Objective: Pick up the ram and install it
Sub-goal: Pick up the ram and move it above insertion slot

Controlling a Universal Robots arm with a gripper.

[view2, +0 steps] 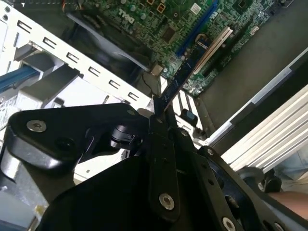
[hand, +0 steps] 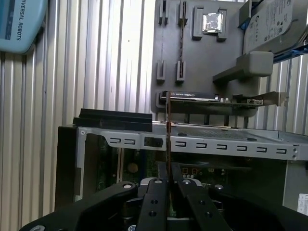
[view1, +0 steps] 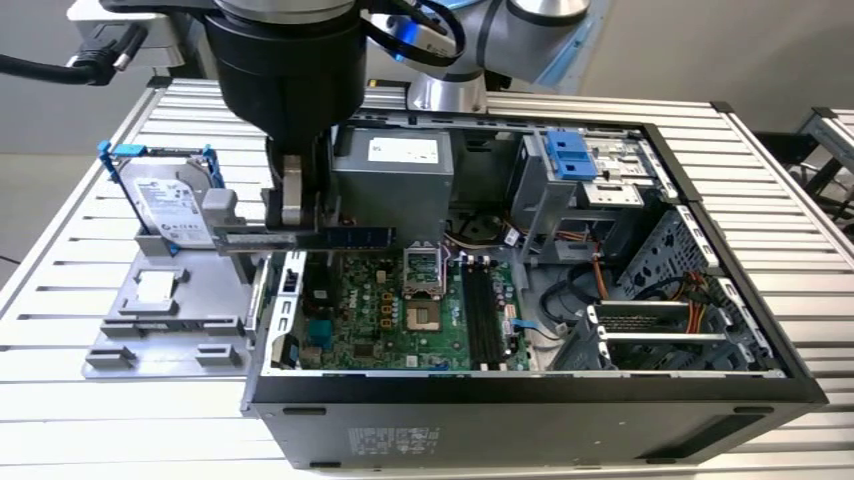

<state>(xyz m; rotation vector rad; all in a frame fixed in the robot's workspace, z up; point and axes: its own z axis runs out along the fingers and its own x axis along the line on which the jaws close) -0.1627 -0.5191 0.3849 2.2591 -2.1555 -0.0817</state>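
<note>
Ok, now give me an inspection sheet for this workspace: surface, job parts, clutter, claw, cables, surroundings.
Surface: slatted metal table carrying an open computer case and a grey parts tray.
Job's things: memory stick held over the case's edge, not yet in the black slots on the motherboard.
Clutter: hard drive in a blue frame, standing on the tray.
Claw: claw shut on the memory stick.
Cables: wires inside the case; black cable at the exterior view's upper left.
Surroundings: robot base behind the case.
</note>
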